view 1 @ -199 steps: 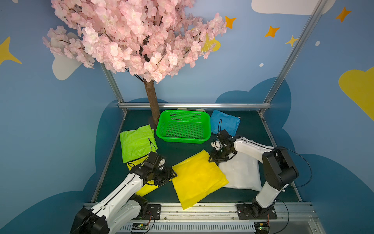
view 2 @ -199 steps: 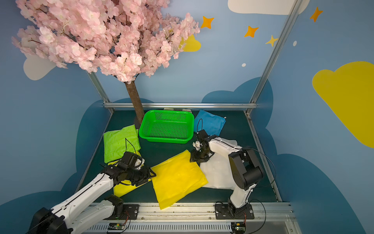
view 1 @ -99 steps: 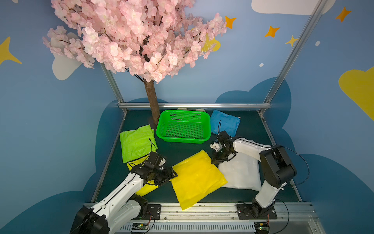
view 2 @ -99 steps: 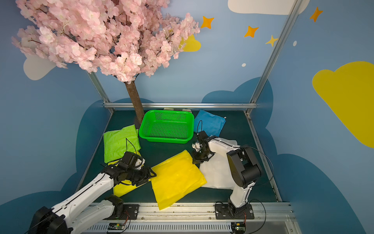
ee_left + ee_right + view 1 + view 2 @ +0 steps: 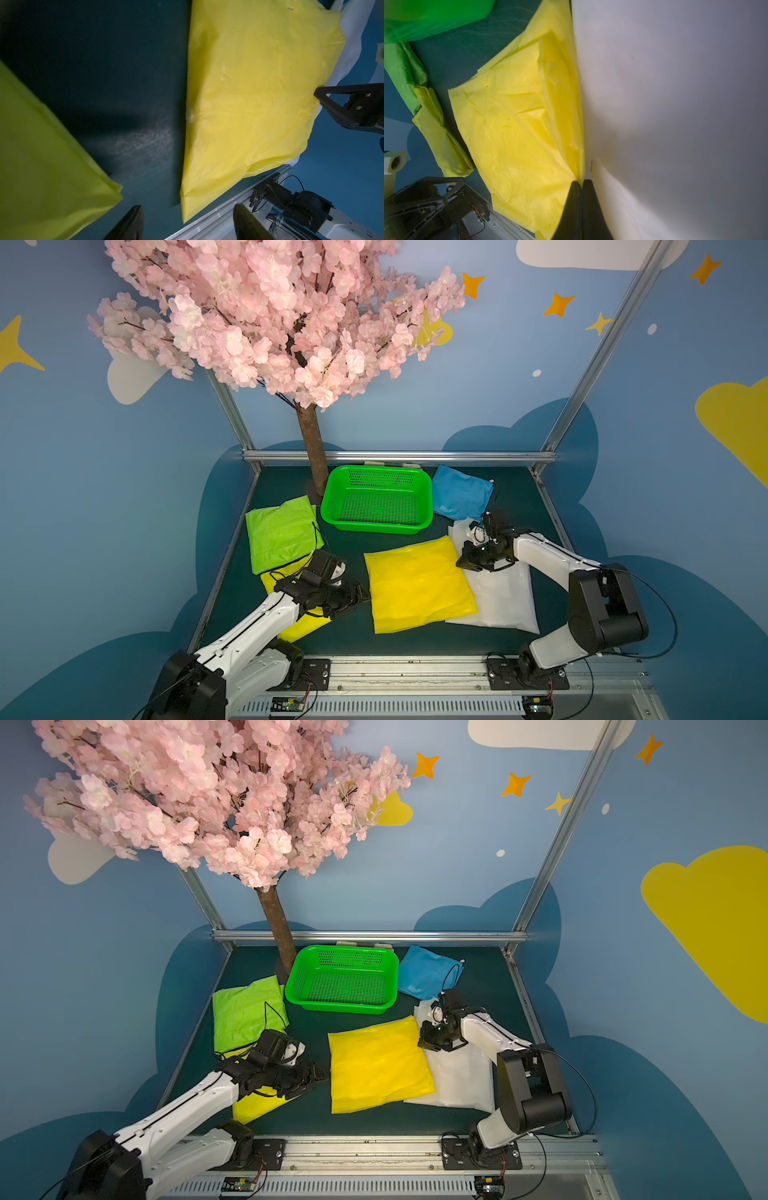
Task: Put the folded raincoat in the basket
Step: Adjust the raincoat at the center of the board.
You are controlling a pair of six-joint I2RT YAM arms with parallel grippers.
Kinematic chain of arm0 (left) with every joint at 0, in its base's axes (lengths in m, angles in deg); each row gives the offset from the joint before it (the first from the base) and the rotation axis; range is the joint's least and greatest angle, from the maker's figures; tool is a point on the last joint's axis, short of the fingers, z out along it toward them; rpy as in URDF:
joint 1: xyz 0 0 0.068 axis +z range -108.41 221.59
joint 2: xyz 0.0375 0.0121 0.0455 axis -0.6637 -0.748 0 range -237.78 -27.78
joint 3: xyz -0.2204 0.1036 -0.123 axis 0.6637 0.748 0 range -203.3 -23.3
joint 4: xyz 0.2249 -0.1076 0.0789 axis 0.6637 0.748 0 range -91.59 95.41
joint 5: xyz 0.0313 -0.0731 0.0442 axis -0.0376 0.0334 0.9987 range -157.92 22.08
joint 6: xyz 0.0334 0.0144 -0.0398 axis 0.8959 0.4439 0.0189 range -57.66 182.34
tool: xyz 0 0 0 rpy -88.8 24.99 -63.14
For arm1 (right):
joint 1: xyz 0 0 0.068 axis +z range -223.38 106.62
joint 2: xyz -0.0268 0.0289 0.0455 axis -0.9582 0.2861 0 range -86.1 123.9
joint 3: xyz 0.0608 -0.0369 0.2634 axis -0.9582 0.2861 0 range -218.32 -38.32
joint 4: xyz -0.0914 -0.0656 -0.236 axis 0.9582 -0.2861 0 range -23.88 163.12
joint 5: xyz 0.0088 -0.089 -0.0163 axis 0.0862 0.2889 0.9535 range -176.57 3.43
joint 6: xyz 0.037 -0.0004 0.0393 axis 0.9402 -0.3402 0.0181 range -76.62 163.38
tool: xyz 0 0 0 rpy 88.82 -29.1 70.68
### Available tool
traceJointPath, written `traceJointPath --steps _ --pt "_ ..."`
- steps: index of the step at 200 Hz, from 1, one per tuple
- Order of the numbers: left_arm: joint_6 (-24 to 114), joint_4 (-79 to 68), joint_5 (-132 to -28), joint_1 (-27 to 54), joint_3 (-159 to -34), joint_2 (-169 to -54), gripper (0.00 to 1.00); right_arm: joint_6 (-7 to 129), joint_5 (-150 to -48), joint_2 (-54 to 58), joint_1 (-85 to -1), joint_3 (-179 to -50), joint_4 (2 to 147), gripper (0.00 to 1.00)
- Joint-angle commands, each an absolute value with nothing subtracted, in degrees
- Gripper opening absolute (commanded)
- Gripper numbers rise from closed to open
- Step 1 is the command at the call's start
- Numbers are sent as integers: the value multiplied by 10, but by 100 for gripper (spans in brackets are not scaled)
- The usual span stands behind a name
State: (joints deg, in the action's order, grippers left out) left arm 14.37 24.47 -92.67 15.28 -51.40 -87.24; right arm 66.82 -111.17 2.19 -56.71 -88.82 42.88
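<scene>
The right gripper (image 5: pixel 581 184) is clamped on the right edge of the yellow raincoat (image 5: pixel 417 583), near its far corner. The raincoat lies mid-table, in front of the basket (image 5: pixel 376 526) and apart from it. The left gripper (image 5: pixel 187 223) hangs open just beside the raincoat's left edge. The yellow raincoat and the right arm partly cover a white raincoat (image 5: pixel 498 597).
</scene>
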Motion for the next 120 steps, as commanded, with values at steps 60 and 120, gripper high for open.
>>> traceJointPath --steps 60,120 --pt "191 161 -873 149 -554 -1033 54 676 -1144 6 -563 -848 463 0" --pt "198 121 -873 149 -570 -1090 36 660 -1152 -4 -564 -856 446 0"
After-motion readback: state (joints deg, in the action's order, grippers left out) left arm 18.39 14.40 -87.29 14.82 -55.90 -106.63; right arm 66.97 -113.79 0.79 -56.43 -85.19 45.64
